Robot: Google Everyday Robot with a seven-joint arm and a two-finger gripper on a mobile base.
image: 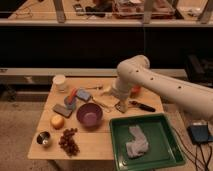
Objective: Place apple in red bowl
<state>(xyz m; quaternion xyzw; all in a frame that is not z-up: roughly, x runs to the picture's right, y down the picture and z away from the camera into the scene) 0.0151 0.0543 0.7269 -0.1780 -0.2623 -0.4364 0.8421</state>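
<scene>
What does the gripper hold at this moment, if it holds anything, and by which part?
Nothing, it seems. The gripper hangs over the middle of the table, while the apple lies near the left edge, apart from it.

Wooden table (95, 147); reference: purple bowl (90, 115). Apple (57, 121) just left. Steel cup (44, 139) and grapes (69, 141) front-left. Green tray (145, 118) right. Red bowl (136, 90) back-right. White cup (60, 82) back-left. Gripper (117, 97) over table, back-right of the bowl.

arm (155, 82) and pincer (116, 99) over table (95, 142) centre seemingly screen red bowl (136, 90).
</scene>
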